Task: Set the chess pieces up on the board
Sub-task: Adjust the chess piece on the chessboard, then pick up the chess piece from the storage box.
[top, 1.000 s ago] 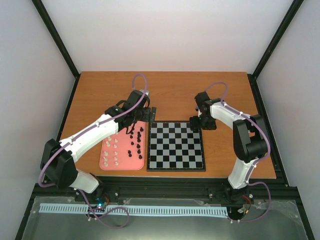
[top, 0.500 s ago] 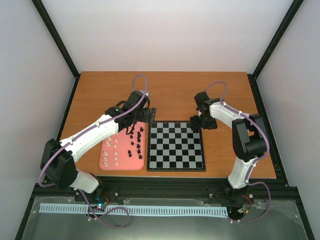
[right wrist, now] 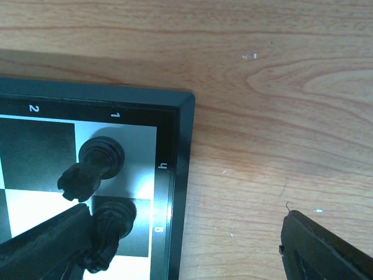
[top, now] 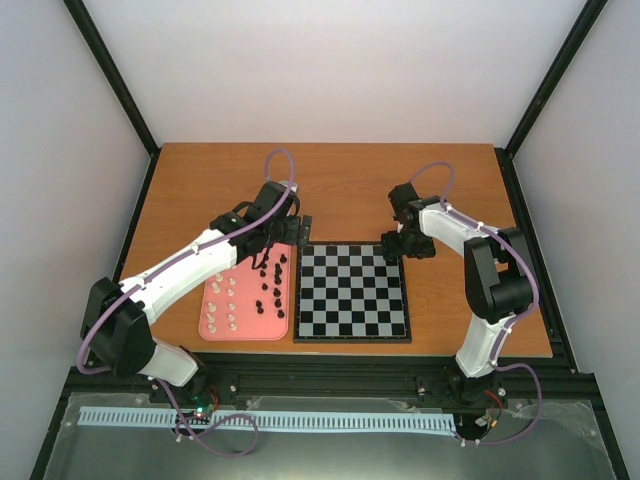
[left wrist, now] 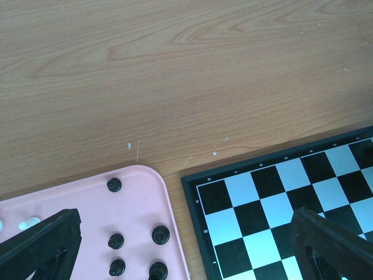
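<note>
Setup is barely begun: two black pieces (right wrist: 98, 164) stand on the board's (right wrist: 176, 175) corner beneath the empty, wide-open right gripper (right wrist: 186, 242). The left gripper (left wrist: 186, 245), also spread and empty, should next move away from the pink tray (left wrist: 140, 201).

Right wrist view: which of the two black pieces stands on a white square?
The upper piece, on the white corner square of the board. The lower piece stands on the dark square beside it.
</note>
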